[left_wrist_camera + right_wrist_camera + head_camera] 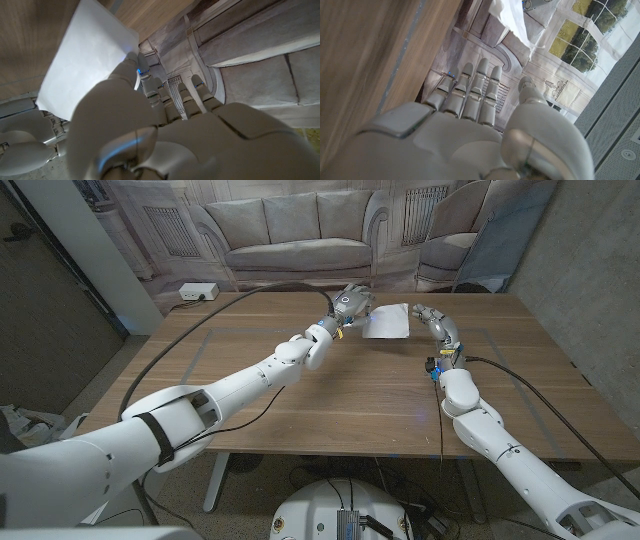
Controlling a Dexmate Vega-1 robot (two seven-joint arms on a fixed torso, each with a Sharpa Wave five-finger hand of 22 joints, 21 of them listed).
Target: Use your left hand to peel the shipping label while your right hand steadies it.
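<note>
Near edge of the desk [330, 410] bare wood, both arms reaching out toward the far side. Right hand [433, 320] sits just right of the shipping label [387, 321], fingers loosely curled and apart, holding nothing; can't tell if it touches the sheet's right edge, looks just beside it. Left hand [349, 304] is at the label's left edge; in the left wrist view its fingers [131, 64] meet the white sheet [90, 55] at one edge, but whether that is a pinch or just contact I can't tell. Label is up in the air above the far middle of the desk between the two hands, roughly square, no clear long axis. Left hand is nearer. Judgement: peel goes from the left edge pulling leftward, once the right hand closes on the sheet.
</note>
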